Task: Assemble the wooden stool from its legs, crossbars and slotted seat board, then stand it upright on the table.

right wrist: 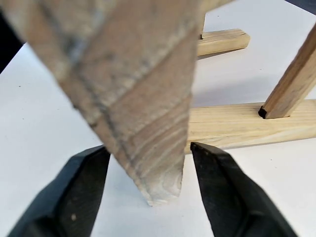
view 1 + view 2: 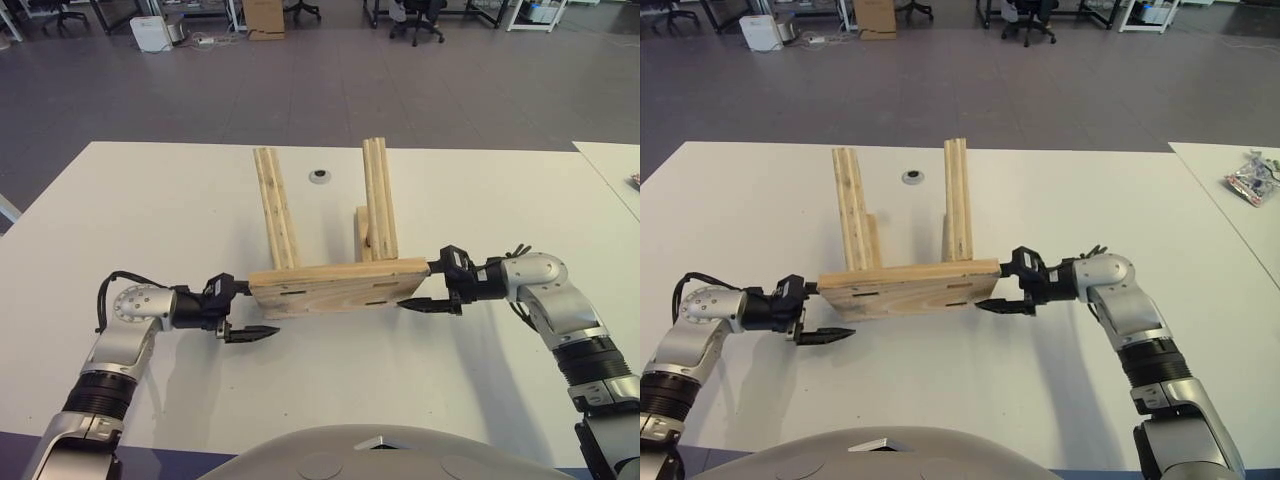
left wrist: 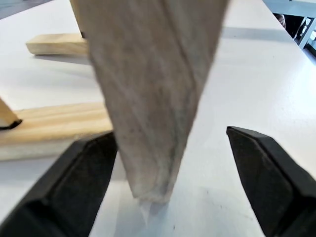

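Worktop point(image 2: 150, 200): white, carries the stool point(image 2: 372, 262), which lies on its side near the middle, not upright

Seat board point(image 2: 910, 292): on edge, nearest the robot, slotted face towards it

Legs: two pairs, point(image 2: 276, 205) one leg of each on the worktop and the other raised above it, running away from the board; the lower leg of the right pair shows just beside the upper one

Left gripper point(image 2: 262, 306): at the board's left end. Jaws apart and straddling it, one finger point(image 3: 74, 182) close to the wood, the other standing clear

Right gripper point(image 2: 416, 286): at the board's right end. Jaws closing in on both faces but not yet clamped

Small dark disc point(image 2: 320, 176): between the leg pairs, farther off

Risk, as judged: a lift now would have no firm grip at either end. The board could swing or slip at either loose end. The weight of the legs could lever the joints out of their slots, and the stool could drop before standing
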`<act>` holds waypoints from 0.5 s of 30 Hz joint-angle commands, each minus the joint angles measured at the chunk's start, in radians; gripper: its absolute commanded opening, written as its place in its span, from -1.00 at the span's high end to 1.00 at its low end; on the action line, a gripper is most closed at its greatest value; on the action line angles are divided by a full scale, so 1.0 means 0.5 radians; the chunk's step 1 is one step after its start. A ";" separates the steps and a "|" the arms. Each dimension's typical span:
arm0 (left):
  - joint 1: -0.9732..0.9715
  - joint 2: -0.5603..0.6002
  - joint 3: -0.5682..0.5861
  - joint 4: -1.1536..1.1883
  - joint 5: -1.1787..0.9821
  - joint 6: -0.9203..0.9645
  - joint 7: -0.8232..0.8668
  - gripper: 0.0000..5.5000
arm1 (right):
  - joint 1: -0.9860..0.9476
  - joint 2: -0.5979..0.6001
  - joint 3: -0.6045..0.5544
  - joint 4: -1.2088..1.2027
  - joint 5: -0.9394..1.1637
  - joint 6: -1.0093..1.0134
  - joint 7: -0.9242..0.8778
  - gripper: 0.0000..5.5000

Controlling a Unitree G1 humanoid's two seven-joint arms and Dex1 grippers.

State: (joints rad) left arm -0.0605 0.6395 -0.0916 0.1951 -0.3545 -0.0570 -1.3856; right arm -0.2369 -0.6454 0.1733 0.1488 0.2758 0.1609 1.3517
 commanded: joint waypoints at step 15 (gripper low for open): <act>0.045 -0.035 0.104 -0.290 -0.268 0.523 0.112 0.39 | 0.062 0.004 0.015 -0.230 0.132 0.224 -0.006 0.45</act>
State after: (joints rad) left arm -0.0296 0.6403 -0.0638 0.1024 -0.3982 0.1114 -1.3724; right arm -0.2132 -0.6547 0.1943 0.0910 0.2872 0.2009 1.3730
